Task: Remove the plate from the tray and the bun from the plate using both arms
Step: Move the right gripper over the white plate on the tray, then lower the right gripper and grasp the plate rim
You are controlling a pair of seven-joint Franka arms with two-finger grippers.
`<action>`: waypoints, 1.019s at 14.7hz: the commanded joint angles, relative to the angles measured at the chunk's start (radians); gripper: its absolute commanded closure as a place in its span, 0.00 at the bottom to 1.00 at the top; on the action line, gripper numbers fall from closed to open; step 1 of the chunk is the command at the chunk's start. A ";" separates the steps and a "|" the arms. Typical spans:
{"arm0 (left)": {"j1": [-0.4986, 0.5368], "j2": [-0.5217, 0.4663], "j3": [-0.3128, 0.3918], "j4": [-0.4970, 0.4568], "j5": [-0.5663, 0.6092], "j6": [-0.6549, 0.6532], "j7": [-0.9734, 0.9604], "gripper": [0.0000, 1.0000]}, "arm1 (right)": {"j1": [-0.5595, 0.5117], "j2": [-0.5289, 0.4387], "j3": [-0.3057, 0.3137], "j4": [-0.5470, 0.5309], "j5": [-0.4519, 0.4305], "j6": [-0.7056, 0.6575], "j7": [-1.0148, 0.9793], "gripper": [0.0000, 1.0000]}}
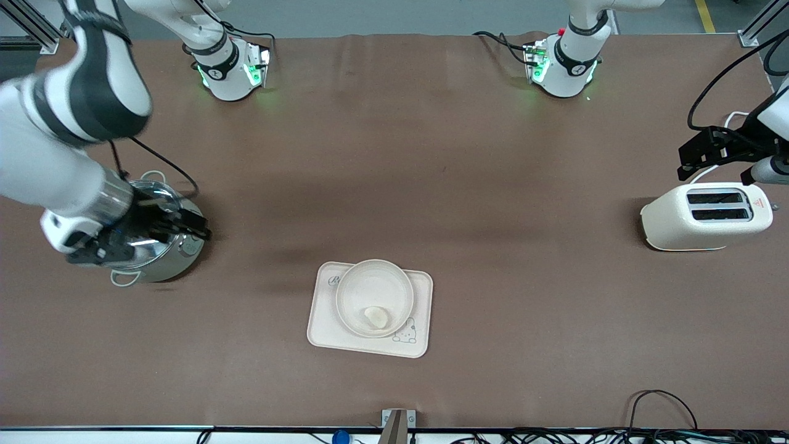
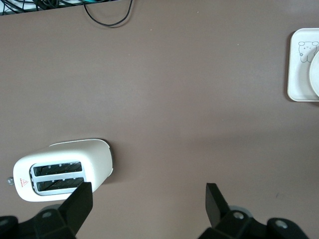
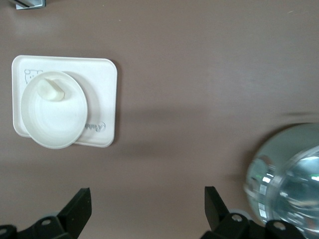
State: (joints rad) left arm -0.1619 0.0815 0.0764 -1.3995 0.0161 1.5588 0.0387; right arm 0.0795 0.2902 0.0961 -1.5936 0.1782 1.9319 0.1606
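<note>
The cream rectangular tray (image 1: 327, 327) lies on the brown table, midway between the two ends and near the front camera. The round plate (image 1: 370, 283) sits on the tray. The small pale bun (image 1: 376, 317) lies in the plate, at the side nearest the camera. The right wrist view shows the tray (image 3: 102, 84), plate (image 3: 55, 119) and bun (image 3: 51, 90). My right gripper (image 1: 196, 227) (image 3: 147, 199) is open and empty, over a steel pot. My left gripper (image 1: 685, 163) (image 2: 148, 194) is open and empty, up by a toaster. The left wrist view shows a tray corner (image 2: 299, 74).
A steel pot with a glass lid (image 1: 163, 259) (image 3: 284, 174) stands toward the right arm's end. A cream toaster (image 1: 709, 216) (image 2: 60, 169) stands toward the left arm's end. Cables (image 1: 659, 401) run along the table edge nearest the camera.
</note>
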 commanded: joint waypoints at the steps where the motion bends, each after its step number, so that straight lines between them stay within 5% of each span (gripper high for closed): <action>1: -0.004 0.009 0.002 0.027 0.016 -0.023 -0.005 0.00 | 0.072 0.145 -0.006 0.087 0.015 0.088 0.097 0.00; 7: 0.033 0.009 -0.009 0.028 0.008 -0.028 0.007 0.00 | 0.170 0.378 -0.004 0.159 0.083 0.283 0.172 0.00; 9: 0.097 0.009 -0.081 0.028 0.008 -0.028 0.012 0.00 | 0.195 0.455 -0.004 0.217 0.087 0.285 0.249 0.00; 15: 0.153 0.010 -0.141 0.025 0.008 -0.028 0.015 0.00 | 0.276 0.627 -0.004 0.289 0.087 0.501 0.349 0.00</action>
State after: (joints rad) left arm -0.0323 0.0840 -0.0359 -1.3951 0.0161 1.5522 0.0420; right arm 0.3441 0.8487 0.0973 -1.3770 0.2508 2.4081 0.4916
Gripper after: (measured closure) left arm 0.000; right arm 0.000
